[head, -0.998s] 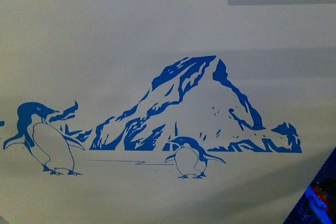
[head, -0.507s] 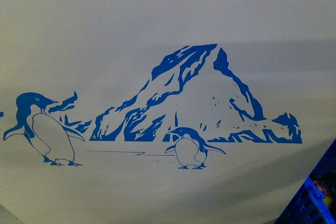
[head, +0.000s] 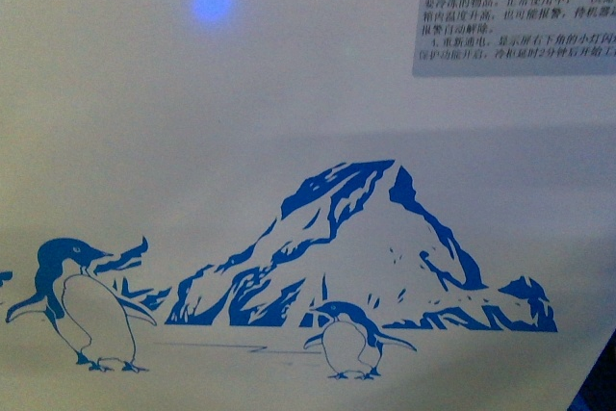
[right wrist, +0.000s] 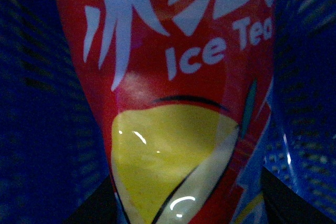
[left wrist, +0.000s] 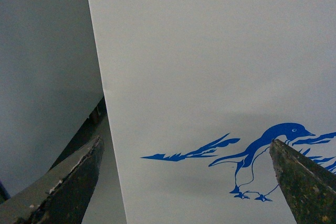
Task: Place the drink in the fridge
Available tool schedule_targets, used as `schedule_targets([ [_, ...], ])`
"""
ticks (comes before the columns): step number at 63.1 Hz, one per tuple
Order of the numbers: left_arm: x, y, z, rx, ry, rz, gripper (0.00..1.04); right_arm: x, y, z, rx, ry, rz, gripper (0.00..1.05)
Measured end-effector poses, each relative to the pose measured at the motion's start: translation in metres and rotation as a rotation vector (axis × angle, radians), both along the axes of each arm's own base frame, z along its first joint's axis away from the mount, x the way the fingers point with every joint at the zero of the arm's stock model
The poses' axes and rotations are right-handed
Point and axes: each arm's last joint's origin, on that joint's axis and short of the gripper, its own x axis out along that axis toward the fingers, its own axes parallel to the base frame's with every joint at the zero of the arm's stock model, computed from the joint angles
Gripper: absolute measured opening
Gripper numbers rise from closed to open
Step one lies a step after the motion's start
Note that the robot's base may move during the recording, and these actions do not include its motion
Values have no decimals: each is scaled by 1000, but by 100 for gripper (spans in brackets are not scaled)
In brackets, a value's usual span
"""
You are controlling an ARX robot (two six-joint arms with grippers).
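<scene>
The fridge's white side wall (head: 241,93) fills the front view, with its blue mountain and penguin graphic (head: 366,247). Neither arm shows there. In the left wrist view the same white wall (left wrist: 210,66) and a blue penguin (left wrist: 262,156) lie ahead of my left gripper (left wrist: 186,182), which is open and empty, its dark fingers (left wrist: 68,182) spread wide. In the right wrist view the drink (right wrist: 173,103), with its red "Ice Tea" label and yellow lemon picture, fills the frame; my right gripper (right wrist: 186,208) is shut on it. The cap and the liquid are out of view.
A grey sticker with printed text (head: 515,12) and a blue light spot (head: 212,4) sit high on the fridge wall. A grey wall and a strip of floor (left wrist: 47,77) lie beside the fridge's corner. Blue perforated plastic (right wrist: 304,103) surrounds the drink.
The fridge graphic has dropped in the front view after rising half a second ago; more of the text sticker shows at the top. The blue crate at the lower right has mostly left the frame.
</scene>
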Motion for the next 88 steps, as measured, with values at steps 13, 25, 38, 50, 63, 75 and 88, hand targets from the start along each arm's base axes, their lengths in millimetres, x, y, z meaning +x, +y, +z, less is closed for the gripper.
schedule_targets([
  [13, 0, 0, 0, 0, 0, 0, 97, -24, 12, 107, 16, -185, 82, 42],
  [25, 0, 0, 0, 0, 0, 0, 97, -60, 21, 180, 15, -321, 122, 42],
  [38, 0, 0, 0, 0, 0, 0, 97, -121, 30, 266, -38, -551, 141, 42],
  [50, 0, 0, 0, 0, 0, 0, 97, -180, 47, 311, -58, -722, 166, 42],
  [63, 0, 0, 0, 0, 0, 0, 97, -236, 79, 318, -13, -812, 204, 42],
  [75, 0, 0, 0, 0, 0, 0, 97, -248, 100, 313, -33, -846, 178, 42],
  [88, 0, 0, 0, 0, 0, 0, 97, -244, 113, 298, -81, -833, 166, 42],
])
